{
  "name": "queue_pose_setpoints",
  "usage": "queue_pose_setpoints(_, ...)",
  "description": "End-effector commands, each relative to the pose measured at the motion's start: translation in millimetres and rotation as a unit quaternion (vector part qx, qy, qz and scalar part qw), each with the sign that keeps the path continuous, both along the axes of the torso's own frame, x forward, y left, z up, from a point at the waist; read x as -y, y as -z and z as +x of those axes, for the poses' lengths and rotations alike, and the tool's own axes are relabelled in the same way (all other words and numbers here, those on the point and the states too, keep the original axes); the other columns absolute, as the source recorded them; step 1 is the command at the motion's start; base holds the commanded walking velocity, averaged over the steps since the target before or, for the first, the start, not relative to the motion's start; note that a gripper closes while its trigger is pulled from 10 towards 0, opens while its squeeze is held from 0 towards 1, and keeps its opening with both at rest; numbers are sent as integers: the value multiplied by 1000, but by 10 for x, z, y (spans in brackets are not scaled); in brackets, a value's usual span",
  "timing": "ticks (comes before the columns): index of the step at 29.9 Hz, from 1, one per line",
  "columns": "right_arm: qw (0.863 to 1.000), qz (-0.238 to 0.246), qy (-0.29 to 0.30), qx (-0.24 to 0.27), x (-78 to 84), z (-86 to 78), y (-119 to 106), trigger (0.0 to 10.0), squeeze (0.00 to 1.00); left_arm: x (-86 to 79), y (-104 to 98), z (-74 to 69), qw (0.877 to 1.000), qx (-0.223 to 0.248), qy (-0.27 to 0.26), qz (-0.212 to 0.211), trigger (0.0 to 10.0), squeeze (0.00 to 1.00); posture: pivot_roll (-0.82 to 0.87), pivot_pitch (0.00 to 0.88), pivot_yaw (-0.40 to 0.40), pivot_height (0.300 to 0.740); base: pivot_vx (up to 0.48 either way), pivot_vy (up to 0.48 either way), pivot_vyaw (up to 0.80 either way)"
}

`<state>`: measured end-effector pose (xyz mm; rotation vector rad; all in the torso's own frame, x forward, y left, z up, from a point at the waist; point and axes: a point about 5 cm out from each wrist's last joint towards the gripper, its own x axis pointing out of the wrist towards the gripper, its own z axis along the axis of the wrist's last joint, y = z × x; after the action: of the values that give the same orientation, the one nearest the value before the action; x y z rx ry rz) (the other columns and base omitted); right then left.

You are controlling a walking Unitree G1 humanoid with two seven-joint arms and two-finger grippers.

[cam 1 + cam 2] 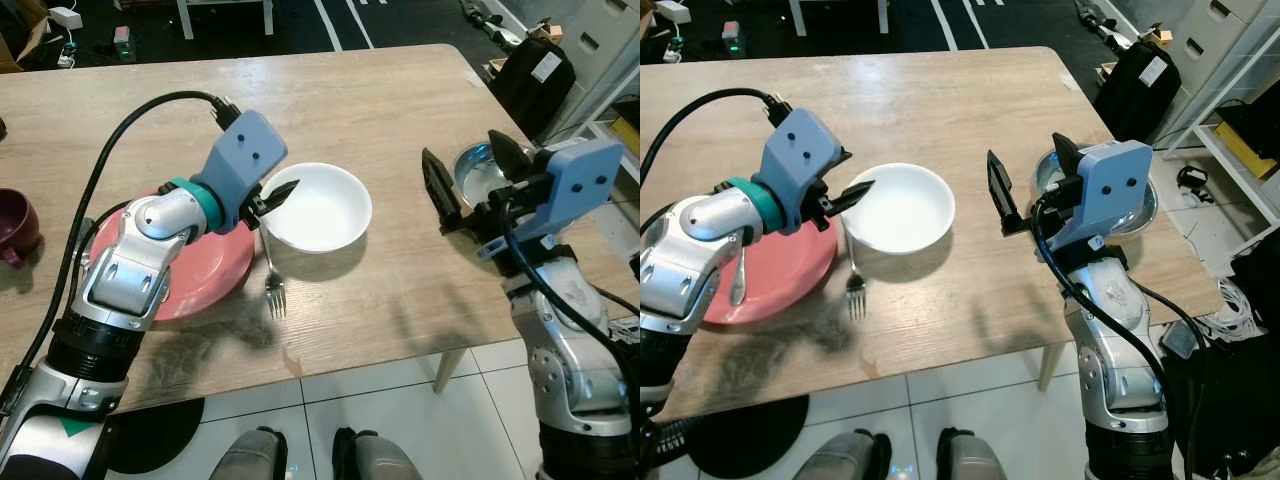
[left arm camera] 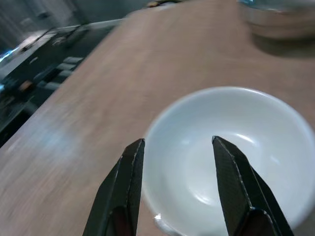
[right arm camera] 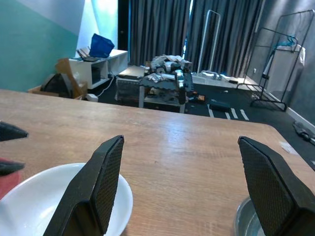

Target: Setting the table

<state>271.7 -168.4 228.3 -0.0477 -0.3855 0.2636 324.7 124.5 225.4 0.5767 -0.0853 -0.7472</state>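
Near the middle of the wooden surface (image 1: 380, 110), the white bowl (image 1: 318, 207) sits upright and empty, just right of the pink plate (image 1: 200, 280) and touching or slightly overlapping that plate's rim at the bowl's 9 o'clock side. A silver fork (image 1: 272, 285) lies on the surface at the bowl's 7 o'clock, tines toward the front edge, its handle running up along the gap between bowl and plate. On the plate, a spoon (image 1: 738, 275) is visible in the right eye view, partly covered by the arm. The left claw (image 1: 277, 194) hovers at the bowl's 9 o'clock rim, its fingers (image 2: 123, 191) parted with nothing between them; in the left wrist view the two tips straddle the near rim of the bowl. The right claw (image 1: 470, 180) is held above the surface at the bowl's 3 o'clock, well apart from it, fingers spread wide and empty. A metal bowl (image 1: 478, 172) stands behind the right claw near the right edge of the surface. At 9 o'clock, by the left edge, a dark maroon mug (image 1: 15, 225) stands well apart from the plate. A black bag (image 1: 530, 75) rests on the floor beyond the far right corner.
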Motion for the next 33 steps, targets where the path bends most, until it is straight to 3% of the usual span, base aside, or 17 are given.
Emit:
queue_pose_setpoints(1, 1000, -1, 13, 2, 33, -28, 5, 10000, 0, 41, 120, -68, 999, -10, 37, 28, 10000, 0, 49, 50, 42, 740, 0, 0, 0)
queue_pose_setpoints(8, 1000, 1, 11, 1, 23, -12, 10, 10000, 0, 10, 195, -157, 985, -19, 136, 105, 10000, 0, 54, 44, 34, 740, 0, 0, 0)
queue_pose_setpoints(10, 1000, 1, 8, 2, 15, 2, 4, 10000, 0, -23, 194, -104, 980, -25, 149, 127, 10000, 0, 55, 42, 33, 740, 0, 0, 0)
queue_pose_setpoints(13, 1000, 2, 7, 3, 8, 7, -6, 10000, 0, -56, 178, -13, 982, -31, 141, 125, 10000, 0, 50, 44, 32, 740, 0, 0, 0)
queue_pose_setpoints(14, 1000, 1, 6, 4, 4, 8, -22, 10000, 0, -88, 176, 83, 982, -54, 143, 113, 10000, 0, 42, 56, 32, 740, 0, 0, 0)
queue_pose_setpoints(20, 1000, -3, 5, 0, 19, -28, -29, 10000, 0, -86, 181, 205, 978, -80, 157, 115, 10000, 0, 23, 96, 20, 740, 0, 0, 0)
queue_pose_setpoints(28, 1000, -7, 13, -3, 49, -82, -38, 10000, 0, 23, 53, 203, 959, -88, 239, 124, 10000, 0, -4, 113, 37, 740, 0, 0, 0)
queue_pose_setpoints(33, 1000, -6, 16, -3, 55, -85, -38, 10000, 0, 29, 123, 194, 949, -110, 263, 133, 10000, 0, -3, 118, 38, 740, 0, 0, 0)
